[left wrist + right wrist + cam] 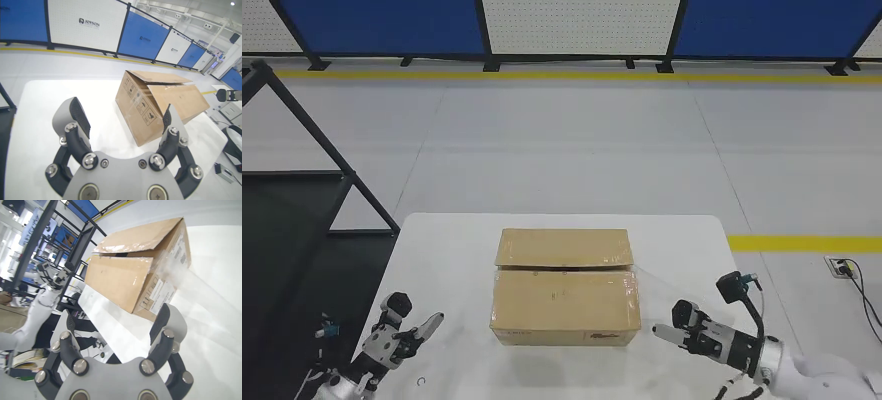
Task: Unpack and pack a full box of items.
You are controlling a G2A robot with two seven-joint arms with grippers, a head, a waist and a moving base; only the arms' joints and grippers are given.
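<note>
A brown cardboard box (564,290) sits in the middle of the white table (442,250). Its two top flaps lie down with a narrow gap between them, and loose clear tape clings to the edges. My left gripper (414,312) hovers open near the table's front left corner, a short way from the box's left end. In the left wrist view the box (170,98) stands beyond the open left gripper (122,108), with nothing between the pads. My right gripper (670,320) is open just off the box's front right corner. The right wrist view shows the box (117,275) ahead of the right gripper (116,313).
A black metal rack (302,200) stands off the table's left side. A small ring-shaped bit (420,381) lies on the table near the front left edge. Blue and white partition panels (582,25) line the far floor.
</note>
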